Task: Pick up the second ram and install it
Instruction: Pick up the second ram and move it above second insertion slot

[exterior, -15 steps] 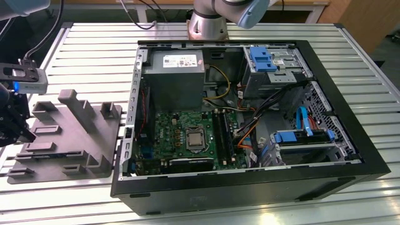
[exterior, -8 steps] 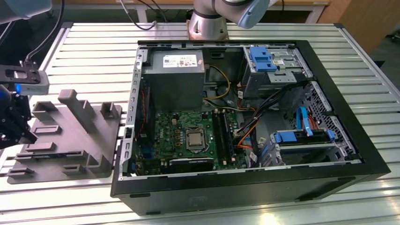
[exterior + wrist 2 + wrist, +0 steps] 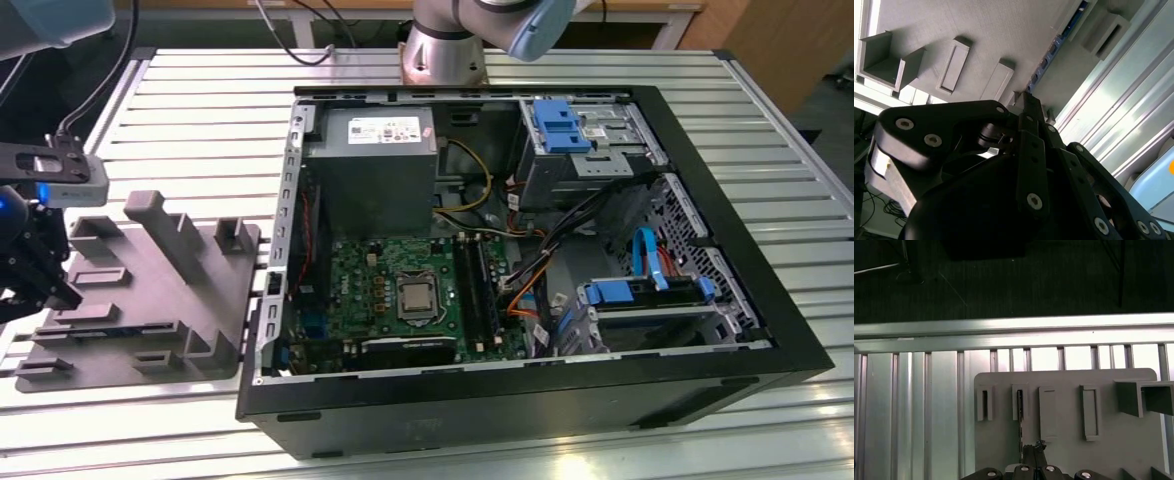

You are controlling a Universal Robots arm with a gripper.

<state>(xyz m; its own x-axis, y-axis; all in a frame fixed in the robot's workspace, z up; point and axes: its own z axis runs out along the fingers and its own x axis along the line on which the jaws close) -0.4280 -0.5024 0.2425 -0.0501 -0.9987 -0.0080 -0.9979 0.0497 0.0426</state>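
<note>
Your slatted metal counter carries the open computer case, lying on its side with the green motherboard facing up. The grey tray sits just beside the case, on the exterior view's left.

The arm is based at the far edge of the counter behind the case. Its wrist hangs at the exterior view's left edge, with the end effector pointing down over the outer end of the tray.

In both wrist views, your end effector has its fingertips drawn together with nothing between them.

The ram stands on edge in a tray slot, near the tray's front. In the first wrist view it is a thin dark line that runs just beside the fingertips, not between them. In the second wrist view the stick stretches away from the tips, which sit at its near end. You cannot tell whether they touch it.

A white label sits on the power supply inside the case, but its print is too small to read.
</note>
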